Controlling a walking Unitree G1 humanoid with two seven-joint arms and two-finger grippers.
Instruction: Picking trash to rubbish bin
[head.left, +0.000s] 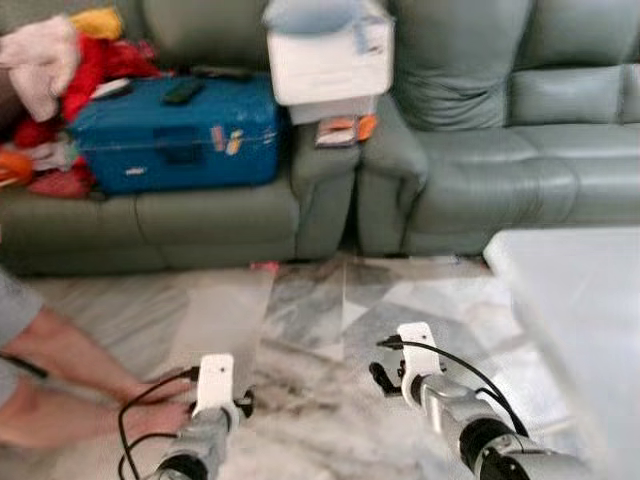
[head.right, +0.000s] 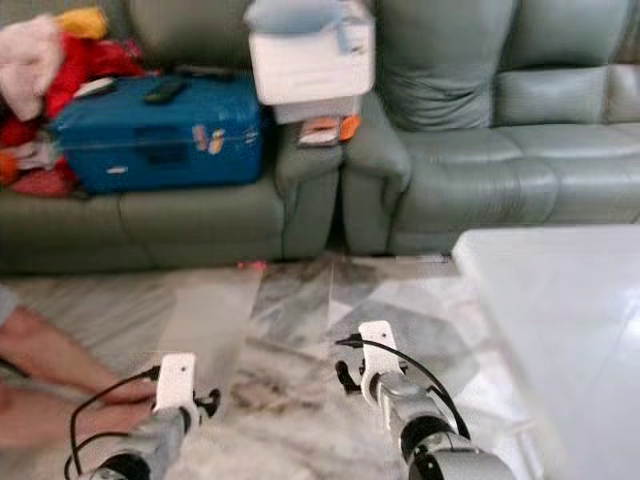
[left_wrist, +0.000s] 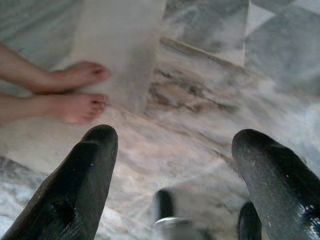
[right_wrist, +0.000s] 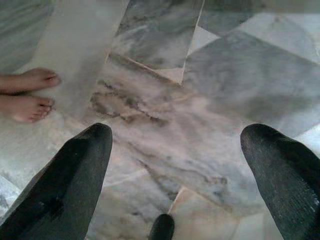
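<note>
Both grippers, left (left_wrist: 170, 150) and right (right_wrist: 175, 145), hung with fingers spread wide, holding nothing. Only marble floor (right_wrist: 210, 85) lay between them. A person's bare feet (left_wrist: 75, 95) stood beyond the left fingers, so I could not tell which arm was nearer any trash.

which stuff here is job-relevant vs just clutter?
Job:
- left gripper, open, above marble floor
- right gripper, open, above the same floor
- no trash or bin identifiable

Lying about:
- blue suitcase on green sofa
- clothes pile
- white box on sofa armrest
- white table
- person's feet
</note>
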